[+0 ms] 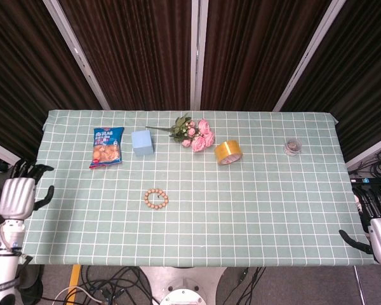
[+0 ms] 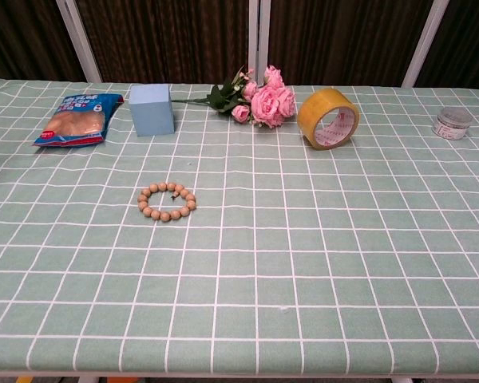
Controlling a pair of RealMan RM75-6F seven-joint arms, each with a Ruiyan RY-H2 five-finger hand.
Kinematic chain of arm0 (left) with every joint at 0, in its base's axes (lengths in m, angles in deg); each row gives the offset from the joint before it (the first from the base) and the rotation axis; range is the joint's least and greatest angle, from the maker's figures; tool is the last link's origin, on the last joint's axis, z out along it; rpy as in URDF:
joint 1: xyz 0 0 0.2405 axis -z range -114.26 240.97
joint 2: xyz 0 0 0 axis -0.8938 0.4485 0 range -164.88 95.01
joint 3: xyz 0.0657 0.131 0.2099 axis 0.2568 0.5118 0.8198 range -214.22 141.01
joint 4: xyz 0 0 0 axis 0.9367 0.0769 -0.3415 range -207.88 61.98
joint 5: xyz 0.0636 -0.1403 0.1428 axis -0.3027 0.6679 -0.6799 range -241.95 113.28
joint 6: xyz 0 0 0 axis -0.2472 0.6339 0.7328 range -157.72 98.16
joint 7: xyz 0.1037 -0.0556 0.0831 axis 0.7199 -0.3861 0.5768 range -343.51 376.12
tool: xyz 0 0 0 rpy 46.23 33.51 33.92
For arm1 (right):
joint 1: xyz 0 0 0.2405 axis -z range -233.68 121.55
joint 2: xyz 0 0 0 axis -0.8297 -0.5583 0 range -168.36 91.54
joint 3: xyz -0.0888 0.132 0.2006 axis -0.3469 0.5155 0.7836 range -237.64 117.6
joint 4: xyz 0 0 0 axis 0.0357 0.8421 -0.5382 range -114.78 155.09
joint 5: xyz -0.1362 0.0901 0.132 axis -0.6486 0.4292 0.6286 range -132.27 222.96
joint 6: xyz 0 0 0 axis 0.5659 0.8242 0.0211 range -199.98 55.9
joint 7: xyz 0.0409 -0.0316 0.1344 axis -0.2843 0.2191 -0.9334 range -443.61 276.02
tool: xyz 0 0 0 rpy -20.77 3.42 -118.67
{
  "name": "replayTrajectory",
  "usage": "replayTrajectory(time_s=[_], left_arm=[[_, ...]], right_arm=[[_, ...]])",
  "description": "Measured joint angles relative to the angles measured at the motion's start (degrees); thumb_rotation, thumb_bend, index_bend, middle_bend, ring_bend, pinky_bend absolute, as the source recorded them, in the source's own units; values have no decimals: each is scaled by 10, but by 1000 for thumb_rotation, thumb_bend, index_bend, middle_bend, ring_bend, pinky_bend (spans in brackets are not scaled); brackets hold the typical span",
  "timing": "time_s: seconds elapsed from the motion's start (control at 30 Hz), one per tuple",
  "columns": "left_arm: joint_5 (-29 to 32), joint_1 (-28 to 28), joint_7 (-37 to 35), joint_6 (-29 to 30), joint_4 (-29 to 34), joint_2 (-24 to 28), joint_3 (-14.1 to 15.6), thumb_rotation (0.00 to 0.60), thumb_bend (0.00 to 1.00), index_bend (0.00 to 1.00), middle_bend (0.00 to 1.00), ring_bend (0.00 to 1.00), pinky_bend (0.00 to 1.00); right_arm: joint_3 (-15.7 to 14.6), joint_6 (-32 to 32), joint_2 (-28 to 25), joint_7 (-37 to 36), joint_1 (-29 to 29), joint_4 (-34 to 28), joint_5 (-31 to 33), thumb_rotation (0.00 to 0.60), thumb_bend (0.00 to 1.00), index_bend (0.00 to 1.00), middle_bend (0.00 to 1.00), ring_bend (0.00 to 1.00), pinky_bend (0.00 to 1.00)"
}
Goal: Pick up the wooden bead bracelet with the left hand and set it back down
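The wooden bead bracelet lies flat on the green checked tablecloth, left of the table's middle, with nothing touching it. My left hand hangs off the table's left edge in the head view, fingers apart and empty, far from the bracelet. Off the right edge near the front corner is my right hand, also empty with its fingers spread. Neither hand shows in the chest view.
Along the back stand a snack bag, a blue block, pink flowers, a yellow tape roll and a small tin.
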State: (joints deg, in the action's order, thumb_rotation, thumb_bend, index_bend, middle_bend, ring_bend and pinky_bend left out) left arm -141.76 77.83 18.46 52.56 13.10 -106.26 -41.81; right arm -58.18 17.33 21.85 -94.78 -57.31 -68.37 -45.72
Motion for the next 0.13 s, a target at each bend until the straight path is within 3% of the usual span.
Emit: replayTrajectory(time_s=[0.13], left_arm=[[-5, -52, 19, 27, 67, 41, 39, 600, 377, 189, 189, 61, 49]], right_arm=[[-5, 0, 7, -5, -4, 6, -14, 600, 101, 0, 36, 0, 0]])
